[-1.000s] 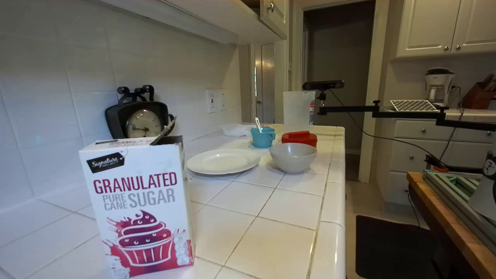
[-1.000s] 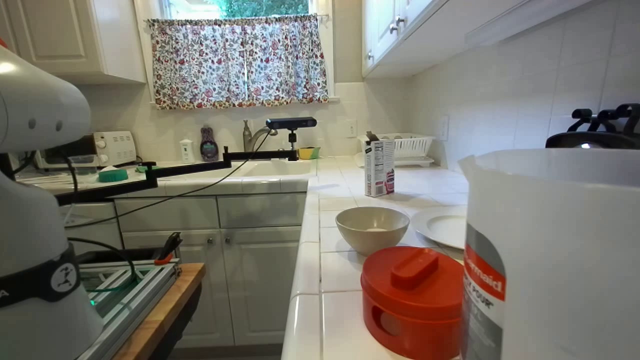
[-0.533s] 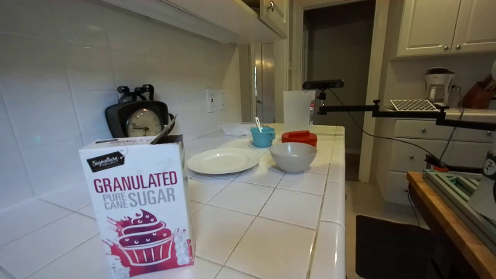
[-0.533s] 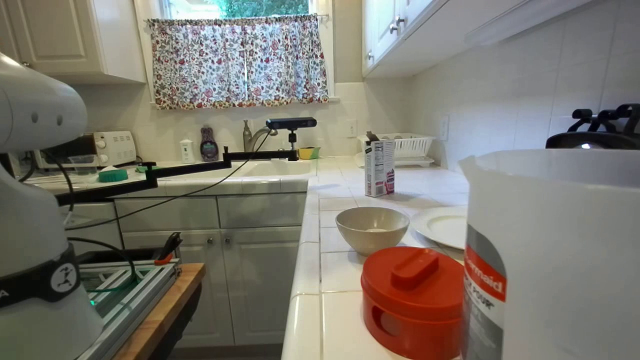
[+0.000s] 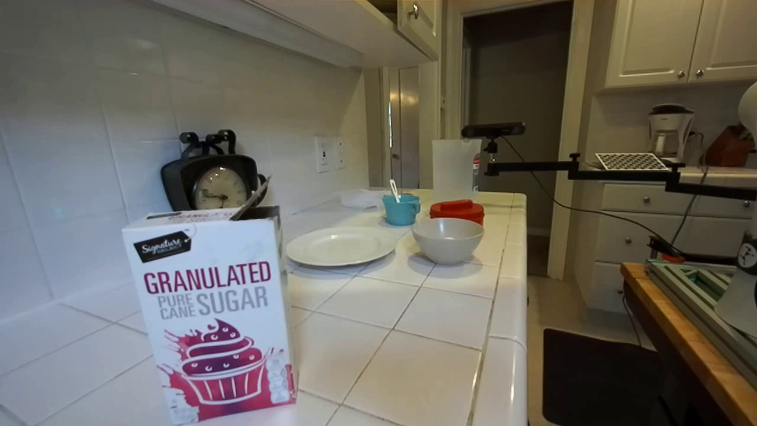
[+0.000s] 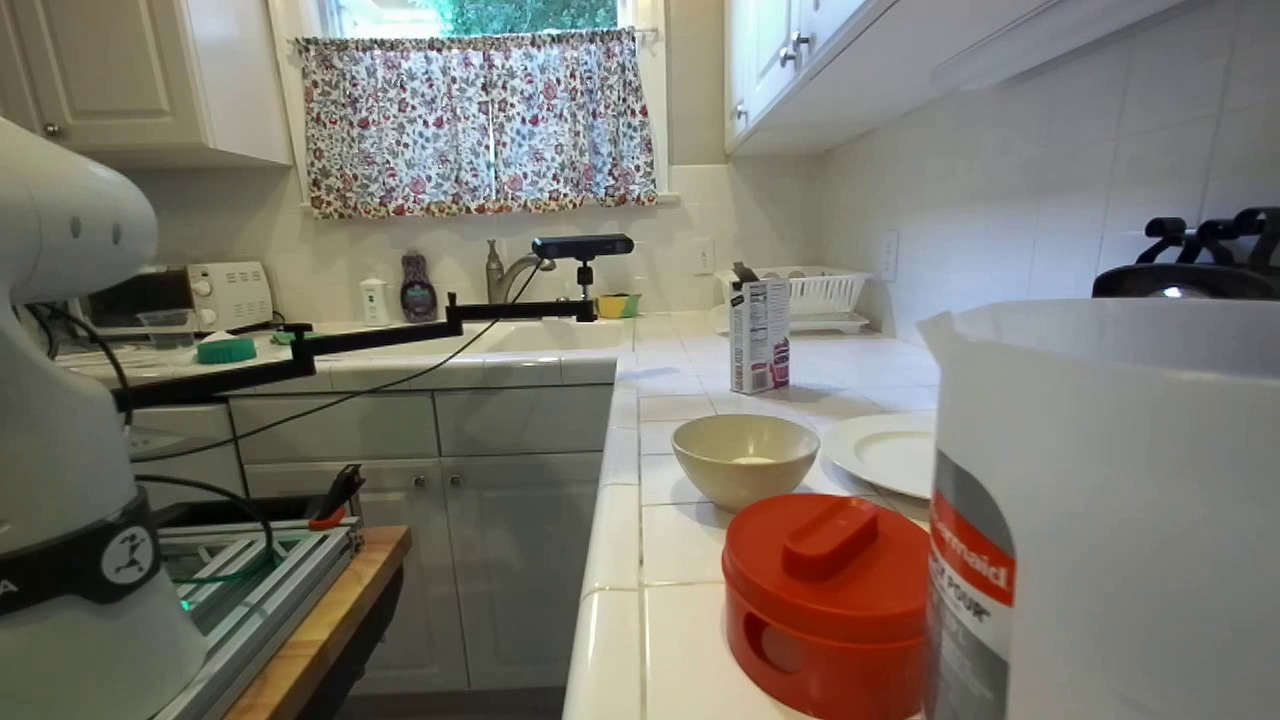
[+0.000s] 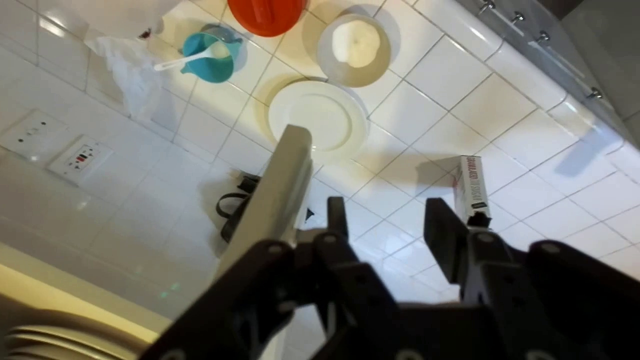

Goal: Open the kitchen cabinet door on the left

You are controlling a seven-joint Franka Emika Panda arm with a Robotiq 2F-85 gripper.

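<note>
A white cabinet door shows edge-on in the wrist view, just left of the gripper's left finger. A cabinet shelf with stacked plates shows at the lower left, beyond the door. In an exterior view a white upper cabinet door with a metal knob stands ajar at the top, with a dark gap beside it. My gripper is open with nothing between its fingers. I cannot tell whether it touches the door. The gripper is out of view in both exterior views; only part of the arm shows.
Below, on the tiled counter, stand a sugar box, a plate, a grey bowl, a blue cup, a red lidded container and a pitcher. A camera on a black arm stands beside the counter.
In an exterior view the upper part of the arm has shifted left and slightly down. A white arm part now shows at the right edge of an exterior view. The door and counter items look unchanged.
</note>
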